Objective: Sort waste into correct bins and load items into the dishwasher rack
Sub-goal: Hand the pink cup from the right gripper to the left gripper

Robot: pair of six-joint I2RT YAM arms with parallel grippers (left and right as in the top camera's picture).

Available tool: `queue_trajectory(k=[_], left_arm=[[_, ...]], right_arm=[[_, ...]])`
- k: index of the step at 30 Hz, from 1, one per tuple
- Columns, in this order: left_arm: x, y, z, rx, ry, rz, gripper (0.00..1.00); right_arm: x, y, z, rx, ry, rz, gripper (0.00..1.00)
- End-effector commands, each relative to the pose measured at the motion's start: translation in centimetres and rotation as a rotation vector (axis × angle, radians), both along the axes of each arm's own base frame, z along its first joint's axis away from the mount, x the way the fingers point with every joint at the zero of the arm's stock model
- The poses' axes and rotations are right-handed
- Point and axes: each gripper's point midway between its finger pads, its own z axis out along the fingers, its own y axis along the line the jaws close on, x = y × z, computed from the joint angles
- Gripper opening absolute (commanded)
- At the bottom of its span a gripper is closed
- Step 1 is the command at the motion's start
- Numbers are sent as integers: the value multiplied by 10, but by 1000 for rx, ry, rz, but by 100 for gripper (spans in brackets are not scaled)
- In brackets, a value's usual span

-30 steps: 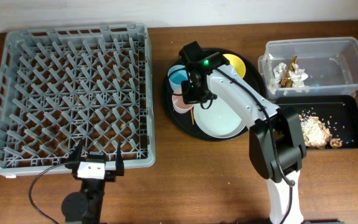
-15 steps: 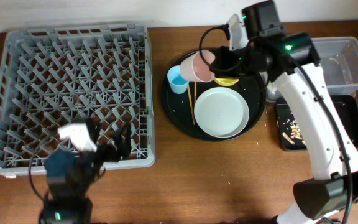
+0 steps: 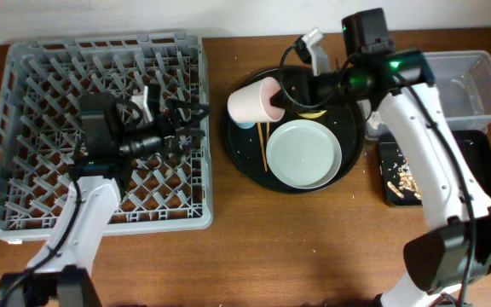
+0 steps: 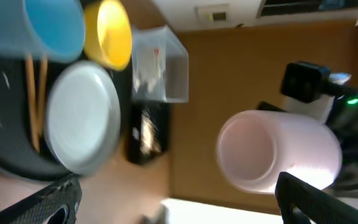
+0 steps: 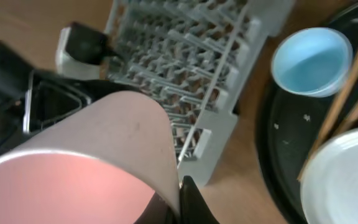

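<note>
My right gripper (image 3: 281,95) is shut on the rim of the pink-white cup (image 3: 252,102) and holds it on its side, above the left edge of the round black tray (image 3: 352,158). The wall of the cup (image 5: 86,155) sits between the right fingers (image 5: 182,199). My left gripper (image 3: 191,126) is open and empty over the right side of the dishwasher rack (image 3: 49,94), facing the cup (image 4: 272,152). On the tray lie the pale grey plate (image 3: 303,153), the chopsticks (image 3: 262,145) and the yellow bowl (image 3: 316,112), which is partly hidden. The blue cup (image 5: 312,61) stands beside them.
The clear tub (image 3: 471,85) stands at the far right. In front of it is the shallow black tray (image 3: 476,170) with beige food scraps (image 3: 406,181). The right arm crosses over both bins' left ends. The round black tray's left edge is under the held cup.
My left arm has risen from the table's front edge and now reaches across the rack toward the tray. My right gripper has carried the pink-white cup higher.
</note>
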Motion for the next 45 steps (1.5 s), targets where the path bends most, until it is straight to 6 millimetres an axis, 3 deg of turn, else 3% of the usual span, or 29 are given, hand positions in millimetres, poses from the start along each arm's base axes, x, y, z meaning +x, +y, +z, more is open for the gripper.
queue_trajectory(k=[1, 7, 13, 23, 25, 28, 31, 35, 37, 38, 39, 40, 41, 43, 45], left_arm=[[-15, -9, 9, -132, 170, -93, 99], [-23, -13, 14, -152, 167, -143, 94], [-38, -30, 18, -162, 138, -242, 99], [-48, -37, 22, -183, 142, -302, 99], [-50, -37, 23, -187, 142, -310, 92], [-51, -37, 24, -190, 142, -316, 67], [-53, -38, 25, -196, 143, -329, 51], [-53, -37, 25, -196, 143, -328, 44], [-53, -37, 25, -195, 142, -327, 41], [-52, -37, 25, -193, 132, -326, 39], [-50, -37, 29, -188, 94, -329, 34], [-47, -37, 32, -181, 44, -328, 29], [-43, -35, 36, -175, 4, -321, 25], [-33, -24, 38, -161, -41, -272, 23], [-21, -10, 36, -145, -55, -206, 24]], right_arm=[[-12, 14, -13, 224, 29, 133, 4], [-15, 25, -43, 346, 56, 163, 4], [-15, 50, -39, 348, 4, 193, 4], [-43, 89, -46, 340, 17, 300, 4], [-44, 89, -46, 339, 14, 304, 4], [-45, 87, -51, 324, 10, 306, 4], [-47, 82, -58, 301, 22, 301, 4], [-48, 82, -58, 299, 23, 301, 5], [-47, 81, -58, 300, 23, 299, 12], [-46, 80, -58, 300, 22, 295, 21], [-44, 78, -58, 300, 21, 289, 48], [-42, 75, -58, 300, 20, 282, 68], [-38, 71, -58, 300, 19, 268, 79], [-28, 56, -57, 306, 17, 230, 93], [-18, 39, -54, 325, 15, 198, 98]])
